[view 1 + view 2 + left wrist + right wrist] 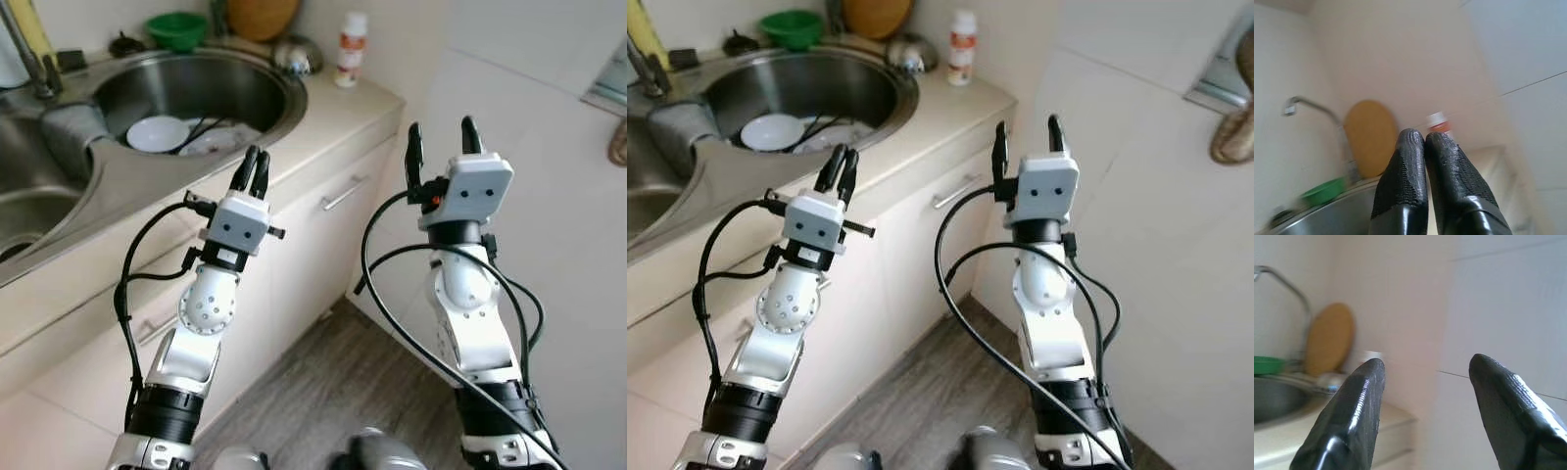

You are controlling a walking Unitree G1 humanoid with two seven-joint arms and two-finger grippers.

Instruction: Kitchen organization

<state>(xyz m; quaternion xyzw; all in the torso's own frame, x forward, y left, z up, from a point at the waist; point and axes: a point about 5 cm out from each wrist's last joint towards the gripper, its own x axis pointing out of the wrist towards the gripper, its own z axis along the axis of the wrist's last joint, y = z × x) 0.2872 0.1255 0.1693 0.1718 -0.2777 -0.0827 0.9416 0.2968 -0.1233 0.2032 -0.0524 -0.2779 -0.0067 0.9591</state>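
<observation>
Dishes (159, 133) sit in the sink (265, 93) at upper left (nothing organized yet); left gripper (252, 172) pressed together, right gripper (441, 142) spread, both empty.

Sink (265, 83) set in counter (353, 117) at left; bowl (157, 133) in sink. Bottle (351, 49) on counter at far right corner. Cutting board (260, 15) behind sink w/ colander (177, 29) to its left.
</observation>
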